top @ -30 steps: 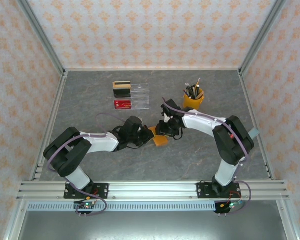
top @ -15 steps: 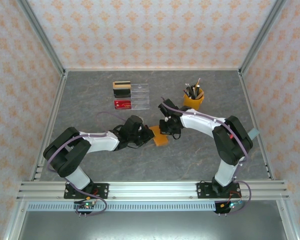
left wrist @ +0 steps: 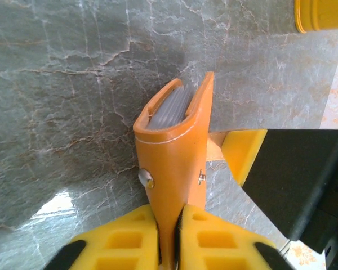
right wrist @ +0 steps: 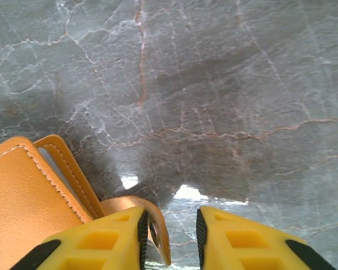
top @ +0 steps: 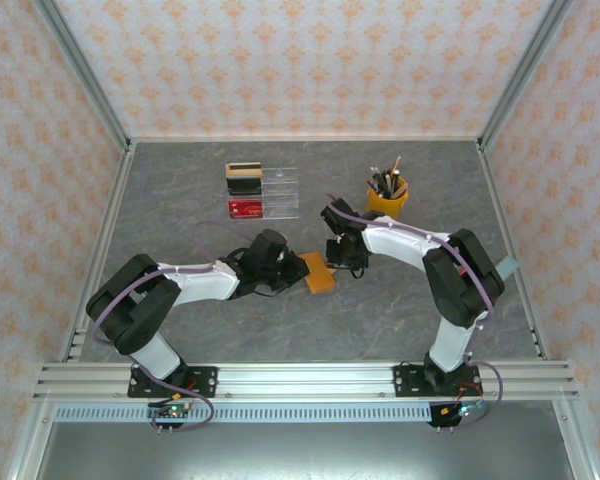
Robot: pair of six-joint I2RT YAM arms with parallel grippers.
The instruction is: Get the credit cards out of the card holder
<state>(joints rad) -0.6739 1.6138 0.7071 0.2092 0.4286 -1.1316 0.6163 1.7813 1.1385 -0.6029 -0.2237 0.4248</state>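
Observation:
The orange card holder (left wrist: 173,163) is held broad face up over the grey table, and my left gripper (left wrist: 169,219) is shut on its lower part. Pale card edges (left wrist: 172,106) show in its slightly gaping top. From above, the card holder (top: 319,275) lies between my left gripper (top: 292,268) and my right gripper (top: 342,260). My right gripper (right wrist: 170,228) is open beside the card holder (right wrist: 28,202). The holder's orange snap tab (right wrist: 127,203) rests against the inner face of its left finger, with a clear gap to the other finger.
A clear organiser (top: 264,192) at the back holds a red card (top: 246,208) and a black-and-tan one (top: 244,176). A yellow cup of pens (top: 386,197) stands behind the right arm, and its base also shows in the left wrist view.
My right gripper has shifted a little to the right and back from the holder's edge. The left arm and the holder have barely moved.

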